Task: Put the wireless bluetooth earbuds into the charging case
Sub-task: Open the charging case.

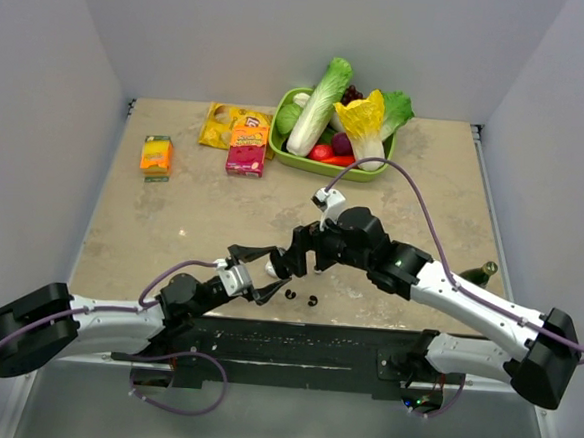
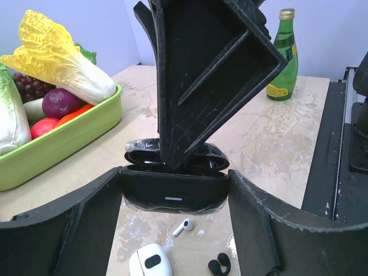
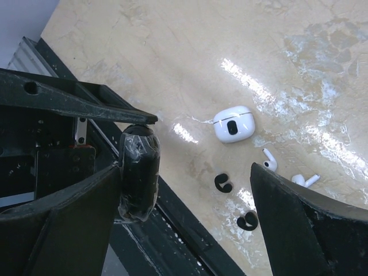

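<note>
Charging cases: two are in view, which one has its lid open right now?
The black case, clamped between the left gripper's fingers with its lid raised. The white case lies shut on the table.

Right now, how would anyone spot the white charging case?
Near the table's front edge, pieces lie below the left claw. The white charging case is the biggest: a rounded pod with a dark oval, unlike the stemmed earbuds or the claw's black case.

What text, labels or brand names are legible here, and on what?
No text can be read.
orange box: print too small.
pink box: print too small.
yellow bag: print too small.
green bottle: label blurred.
black case: no lettering seen.
</note>
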Motion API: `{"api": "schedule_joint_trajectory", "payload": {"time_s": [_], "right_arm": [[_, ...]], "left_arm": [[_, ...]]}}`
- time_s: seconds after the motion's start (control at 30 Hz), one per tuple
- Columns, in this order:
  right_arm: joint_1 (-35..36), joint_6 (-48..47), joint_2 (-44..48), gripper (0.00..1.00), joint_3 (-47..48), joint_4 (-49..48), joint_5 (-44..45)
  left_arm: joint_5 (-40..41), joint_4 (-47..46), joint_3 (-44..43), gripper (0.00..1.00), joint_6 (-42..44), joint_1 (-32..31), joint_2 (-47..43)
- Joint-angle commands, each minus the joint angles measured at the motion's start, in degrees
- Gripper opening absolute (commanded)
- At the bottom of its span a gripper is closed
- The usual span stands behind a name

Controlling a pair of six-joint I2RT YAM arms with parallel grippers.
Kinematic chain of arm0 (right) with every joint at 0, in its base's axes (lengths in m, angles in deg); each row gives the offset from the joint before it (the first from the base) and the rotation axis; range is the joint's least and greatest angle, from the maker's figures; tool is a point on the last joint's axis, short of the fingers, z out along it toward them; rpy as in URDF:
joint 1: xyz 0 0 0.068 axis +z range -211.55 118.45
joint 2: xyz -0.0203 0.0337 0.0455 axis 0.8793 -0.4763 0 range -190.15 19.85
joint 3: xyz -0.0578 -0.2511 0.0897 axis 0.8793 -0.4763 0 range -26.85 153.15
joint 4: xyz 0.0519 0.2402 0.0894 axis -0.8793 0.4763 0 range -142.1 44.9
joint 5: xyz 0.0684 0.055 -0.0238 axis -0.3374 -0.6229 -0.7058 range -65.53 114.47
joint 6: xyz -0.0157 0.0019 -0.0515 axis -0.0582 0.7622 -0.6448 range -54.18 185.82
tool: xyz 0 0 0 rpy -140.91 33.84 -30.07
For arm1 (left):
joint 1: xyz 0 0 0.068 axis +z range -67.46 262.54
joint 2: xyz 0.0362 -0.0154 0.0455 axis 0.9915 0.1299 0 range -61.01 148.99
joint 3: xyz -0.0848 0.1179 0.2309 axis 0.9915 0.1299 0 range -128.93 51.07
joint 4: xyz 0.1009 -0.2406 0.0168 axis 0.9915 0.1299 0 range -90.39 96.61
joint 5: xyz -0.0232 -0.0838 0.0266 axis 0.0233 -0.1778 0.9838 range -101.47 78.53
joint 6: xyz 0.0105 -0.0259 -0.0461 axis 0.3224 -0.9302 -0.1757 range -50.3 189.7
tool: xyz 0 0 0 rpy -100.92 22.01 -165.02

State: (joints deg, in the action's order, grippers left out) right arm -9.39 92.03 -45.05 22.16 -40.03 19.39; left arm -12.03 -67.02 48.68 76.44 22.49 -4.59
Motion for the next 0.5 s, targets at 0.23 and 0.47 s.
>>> {"api": "schedule_joint_trajectory", "payload": {"time_s": [0.23, 0.47], "right_arm": [[-0.48, 0.42, 4.87, 0.93, 0.12, 0.32, 4.56], [-0.48, 0.59, 6.73, 0.82, -0.59, -3.29, 0.17]], "left_arm": [[0.38, -3.86, 0.90, 0.00, 1.26, -0.86, -1.58], [0.47, -4.65, 0.64, 0.00, 1.43, -0.94, -1.49]]}}
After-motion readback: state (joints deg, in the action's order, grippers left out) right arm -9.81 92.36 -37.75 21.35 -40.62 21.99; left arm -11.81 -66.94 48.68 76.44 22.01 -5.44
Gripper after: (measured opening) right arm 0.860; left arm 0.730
